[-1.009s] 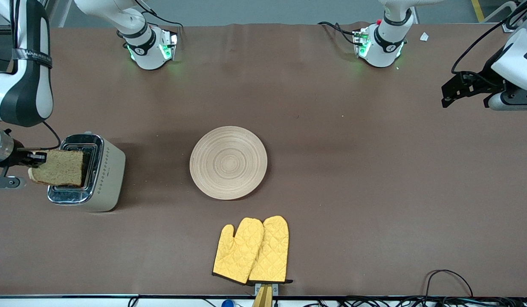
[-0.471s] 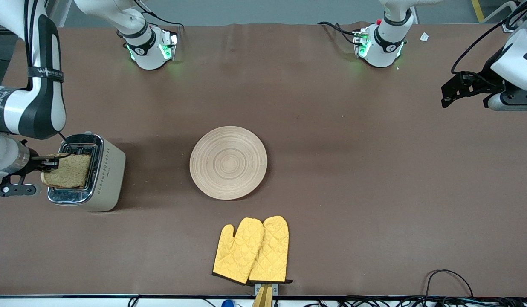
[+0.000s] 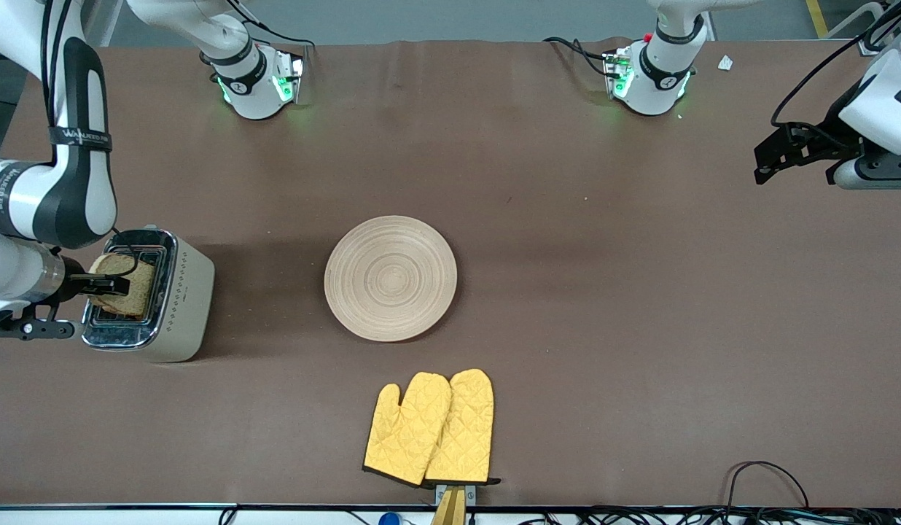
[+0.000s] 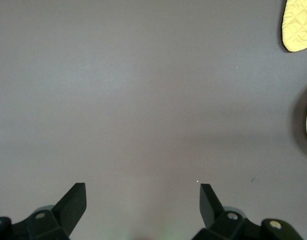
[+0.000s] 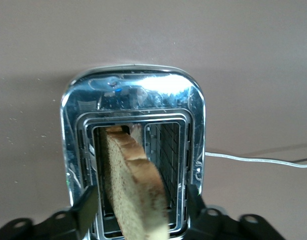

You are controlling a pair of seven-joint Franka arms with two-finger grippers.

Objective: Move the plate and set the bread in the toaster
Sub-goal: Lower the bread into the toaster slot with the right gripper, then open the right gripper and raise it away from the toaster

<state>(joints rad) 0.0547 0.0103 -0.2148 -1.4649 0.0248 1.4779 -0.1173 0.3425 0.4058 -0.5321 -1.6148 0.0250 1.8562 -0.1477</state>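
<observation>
The cream toaster (image 3: 189, 292) with its chrome top (image 5: 138, 85) stands at the right arm's end of the table. The brown bread (image 3: 126, 286) stands tilted in one slot (image 5: 136, 185), its top edge sticking out; the slot beside it is empty. My right gripper (image 3: 108, 283) hangs over the toaster, open (image 5: 141, 200), with a finger on each side of the bread and clear of it. The pale wooden plate (image 3: 391, 278) lies bare mid-table. My left gripper (image 3: 775, 157) waits open (image 4: 142, 192) over bare table at the left arm's end.
A pair of yellow oven mitts (image 3: 430, 429) lies nearer to the front camera than the plate, by the table's edge; one mitt tip (image 4: 297, 25) shows in the left wrist view. The toaster's white cord (image 5: 258, 160) runs off across the brown tabletop.
My right gripper has carried the bread down into the toaster slot and opened, letting it go. The left arm has not moved.
</observation>
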